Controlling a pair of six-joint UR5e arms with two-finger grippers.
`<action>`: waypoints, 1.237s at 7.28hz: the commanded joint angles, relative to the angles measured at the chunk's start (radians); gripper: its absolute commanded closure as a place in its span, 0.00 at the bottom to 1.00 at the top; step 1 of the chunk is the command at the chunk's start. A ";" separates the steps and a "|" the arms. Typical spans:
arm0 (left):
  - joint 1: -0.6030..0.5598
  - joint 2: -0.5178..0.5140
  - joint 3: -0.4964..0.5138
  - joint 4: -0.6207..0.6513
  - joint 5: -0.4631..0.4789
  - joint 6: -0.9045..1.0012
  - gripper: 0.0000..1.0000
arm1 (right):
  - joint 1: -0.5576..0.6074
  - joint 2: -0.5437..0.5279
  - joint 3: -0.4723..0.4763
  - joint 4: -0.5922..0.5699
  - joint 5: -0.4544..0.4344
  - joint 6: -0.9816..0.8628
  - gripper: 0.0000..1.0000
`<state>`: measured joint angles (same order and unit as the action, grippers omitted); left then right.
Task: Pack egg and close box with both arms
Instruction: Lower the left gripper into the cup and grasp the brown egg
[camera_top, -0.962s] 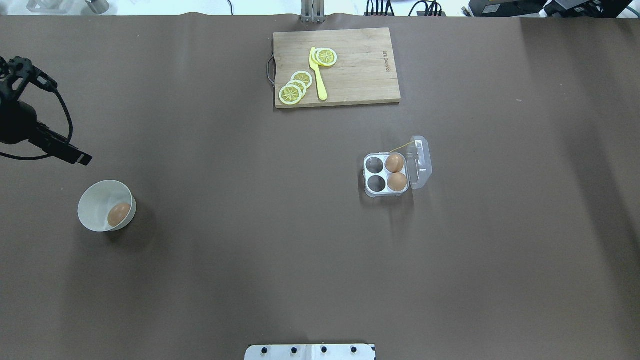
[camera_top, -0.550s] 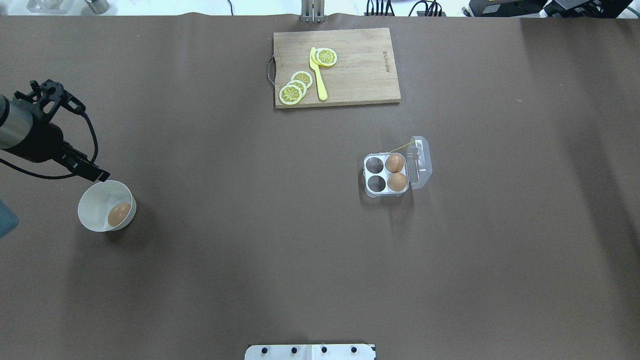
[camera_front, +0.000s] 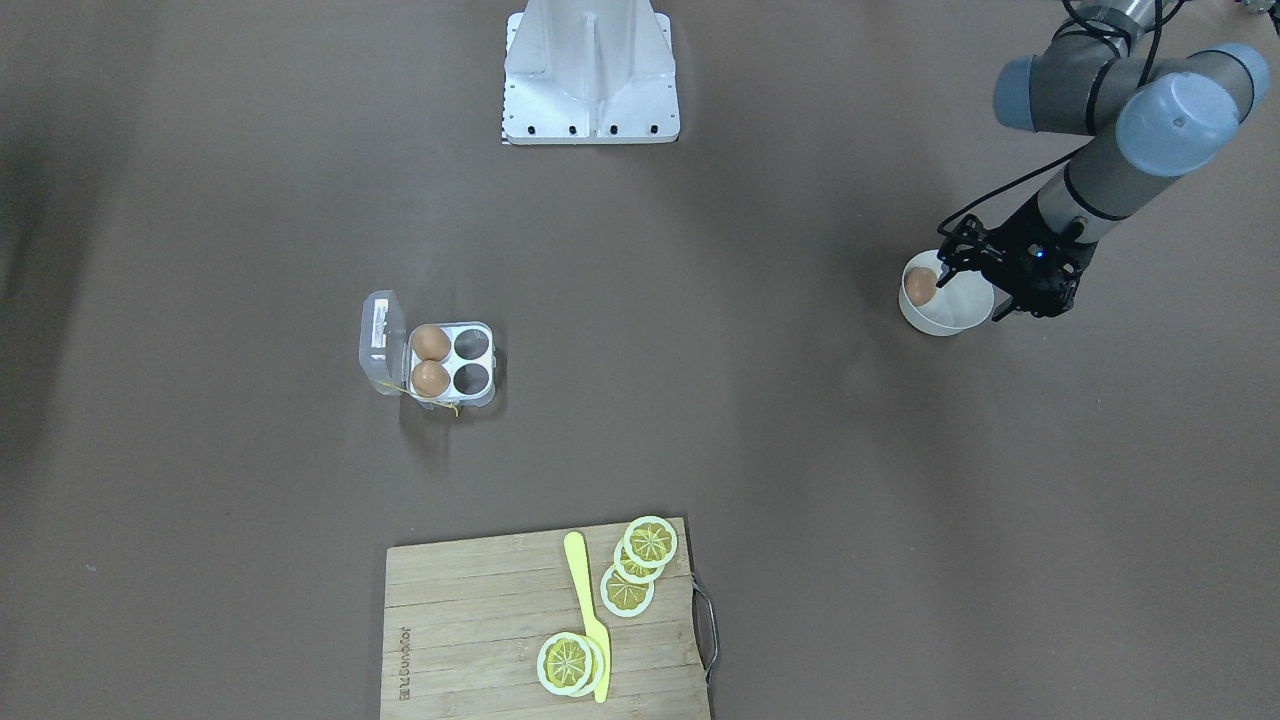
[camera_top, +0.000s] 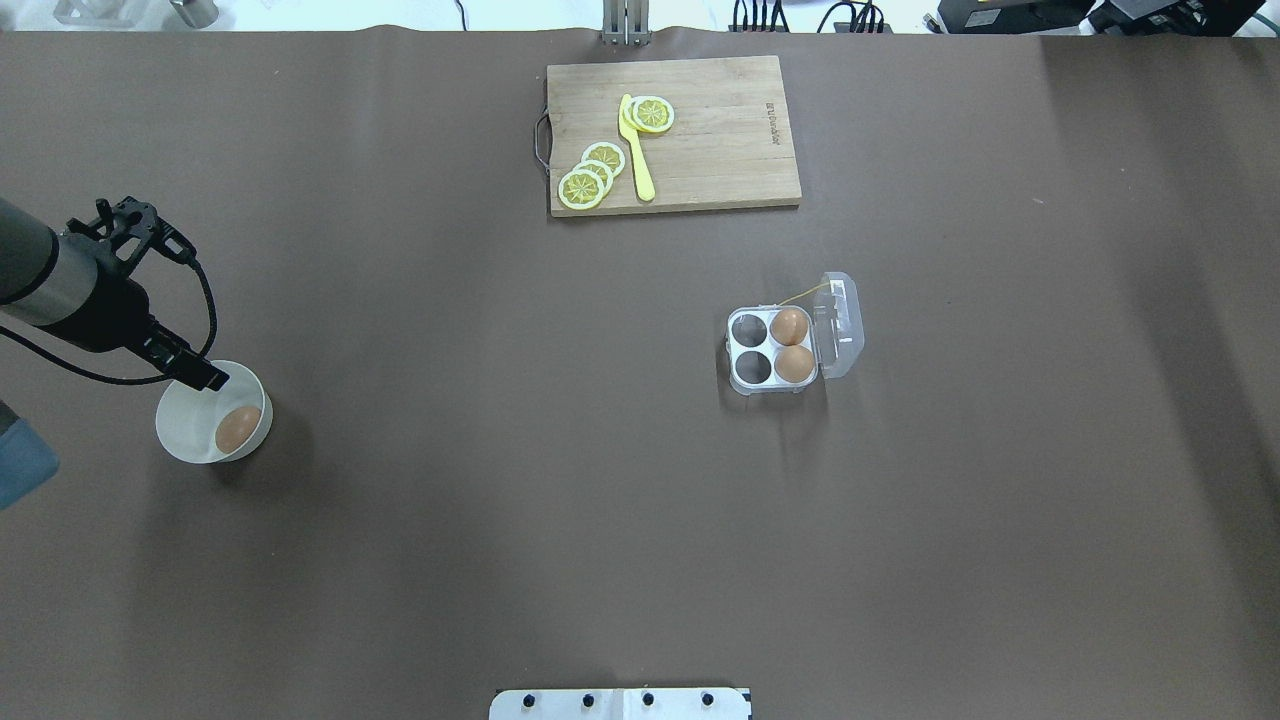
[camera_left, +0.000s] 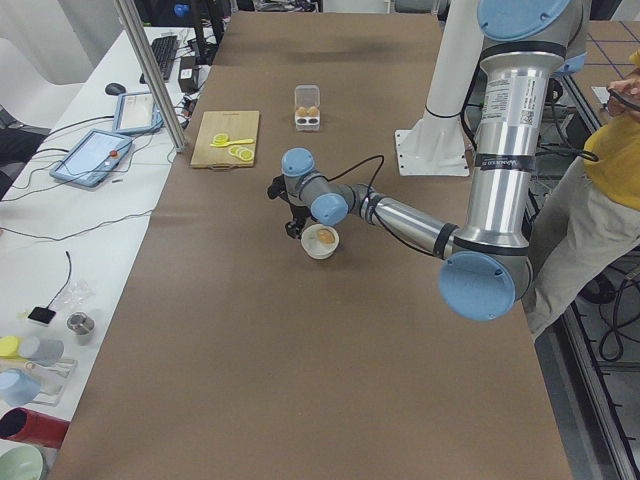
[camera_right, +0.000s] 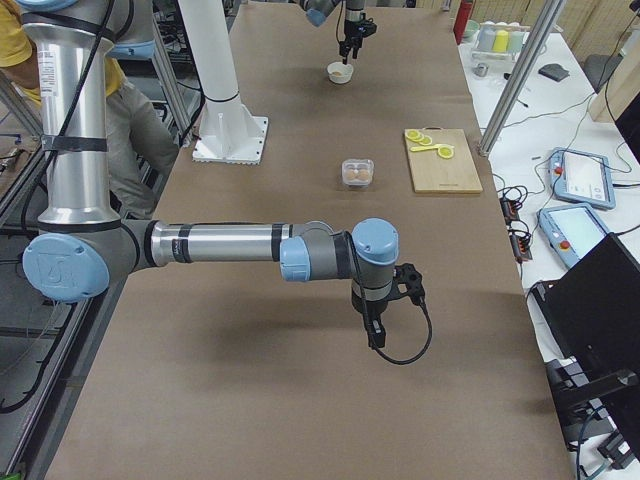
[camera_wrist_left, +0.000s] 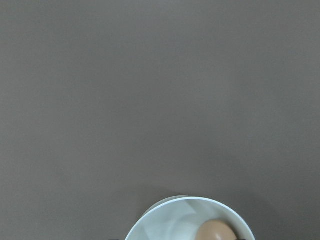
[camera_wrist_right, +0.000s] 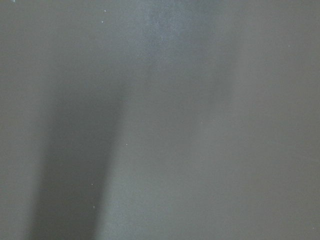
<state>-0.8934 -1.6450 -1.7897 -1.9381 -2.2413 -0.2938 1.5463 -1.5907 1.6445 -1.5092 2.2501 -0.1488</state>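
Observation:
The egg (camera_top: 238, 428) lies in a round white bowl (camera_top: 170, 440) at the table's left; it also shows in the front view (camera_front: 921, 286) and at the bottom of the left wrist view (camera_wrist_left: 216, 232). My left gripper (camera_top: 205, 376) hangs over the bowl's far-left rim, above and beside the egg; it is open. The box (camera_top: 752, 350) stands open right of centre, its lid (camera_top: 840, 325) folded back, with two brown eggs (camera_top: 789, 326) in its right cells and two empty cells. My right gripper (camera_right: 376, 343) points down over bare table far from the box; I cannot tell its state.
A wooden cutting board (camera_top: 700, 140) with lemon slices and a yellow knife (camera_top: 640, 160) lies at the far edge. The white stand (camera_front: 590, 70) is at the robot's base. A person in yellow (camera_left: 610, 200) stands beside the robot.
My left arm has swung in from the table's left edge toward the bowl; its gripper tip now sits over the bowl's rim. The egg, bowl and box have not moved.

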 joint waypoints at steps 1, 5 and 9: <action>0.019 0.011 0.007 -0.012 0.000 0.001 0.18 | 0.000 0.000 0.000 0.001 0.000 0.000 0.00; 0.077 0.042 0.009 -0.090 0.021 -0.048 0.17 | 0.000 0.002 -0.002 -0.002 0.000 0.000 0.00; 0.090 0.048 0.088 -0.181 0.022 -0.045 0.17 | 0.000 0.002 -0.006 0.001 0.000 0.000 0.00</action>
<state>-0.8048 -1.5975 -1.7345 -2.0721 -2.2196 -0.3389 1.5463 -1.5892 1.6395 -1.5082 2.2513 -0.1488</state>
